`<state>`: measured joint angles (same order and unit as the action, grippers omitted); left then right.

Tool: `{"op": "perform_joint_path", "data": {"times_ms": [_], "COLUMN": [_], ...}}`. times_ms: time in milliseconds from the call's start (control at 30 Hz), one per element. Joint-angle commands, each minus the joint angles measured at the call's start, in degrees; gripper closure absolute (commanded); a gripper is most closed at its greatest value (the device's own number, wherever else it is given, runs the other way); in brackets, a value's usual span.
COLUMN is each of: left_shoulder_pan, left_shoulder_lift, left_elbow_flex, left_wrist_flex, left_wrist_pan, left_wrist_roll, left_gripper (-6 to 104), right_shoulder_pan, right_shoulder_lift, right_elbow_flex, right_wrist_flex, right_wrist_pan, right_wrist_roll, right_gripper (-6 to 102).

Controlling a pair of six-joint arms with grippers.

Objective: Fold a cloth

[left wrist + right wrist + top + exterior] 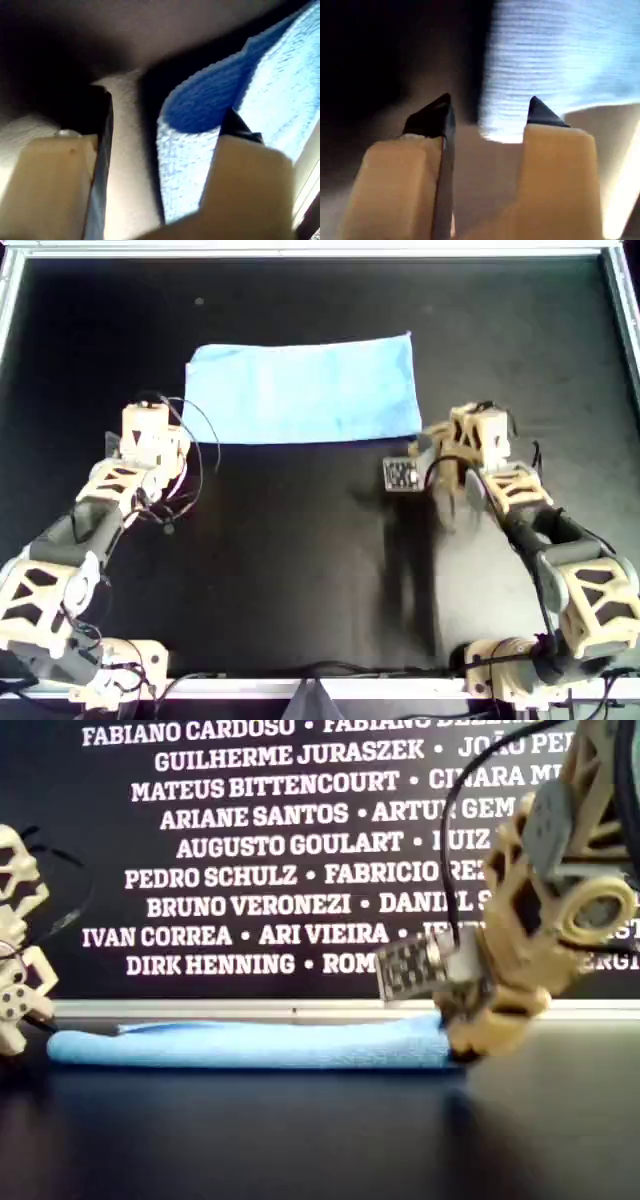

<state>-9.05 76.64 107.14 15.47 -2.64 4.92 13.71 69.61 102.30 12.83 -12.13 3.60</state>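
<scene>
The cloth [303, 390] lies flat in the upper centre of the overhead view on the black table [300, 570]. My first gripper [165, 145] and my second gripper [487, 117] each stand with jaws apart at a cloth corner, gripping nothing.

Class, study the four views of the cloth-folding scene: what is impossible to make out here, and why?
- Cloth: layer count unclear overhead; edge too blurred in the exterior view.
- Which arm is first or second: wrist views too close.
- Wall names: cut off by frame edge and arm, exterior view.
</scene>
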Motion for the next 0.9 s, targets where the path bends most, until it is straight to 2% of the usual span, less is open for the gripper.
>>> {"op": "perform_joint_path", "data": {"times_ms": [0,200,233,333,400,467,667,867], "left_shoulder_pan": [0.26,-0.53,-0.97,-1.85,-1.93,-1.93,-1.85,-1.93], "left_shoulder_lift": [-0.62,-5.27,-5.98,-6.50,-6.50,-6.42,-6.15,-6.15], "left_elbow_flex": [-3.78,-8.09,-8.53,-8.88,-8.88,-8.79,-8.26,-7.73], "left_wrist_flex": [-1.14,-1.14,-1.14,-1.14,-1.14,-1.14,-1.14,-1.14], "left_wrist_pan": [0.09,0.09,0.09,0.09,0.09,0.09,0.00,0.00], "left_wrist_roll": [0.18,0.18,0.18,0.18,0.18,0.18,0.18,0.18], "left_gripper": [20,20,20,20,20,20,20,20], "right_shoulder_pan": [0.18,0.18,0.18,0.09,-0.09,-0.62,-1.41,-1.58], "right_shoulder_lift": [-0.88,-1.76,-1.76,-1.67,-1.32,-1.14,0.09,0.09], "right_elbow_flex": [-5.98,-8.79,-8.70,-8.53,-7.91,-7.47,-6.24,-5.36], "right_wrist_flex": [0.70,0.70,0.79,0.79,0.79,0.79,0.79,0.88], "right_wrist_pan": [0.26,-0.09,-0.62,0.18,0.18,0.18,-0.18,0.26], "right_wrist_roll": [0.35,0.26,-0.26,0.18,0.18,-0.62,-0.79,0.18], "right_gripper": [36,36,35,35,36,36,35,32]}}
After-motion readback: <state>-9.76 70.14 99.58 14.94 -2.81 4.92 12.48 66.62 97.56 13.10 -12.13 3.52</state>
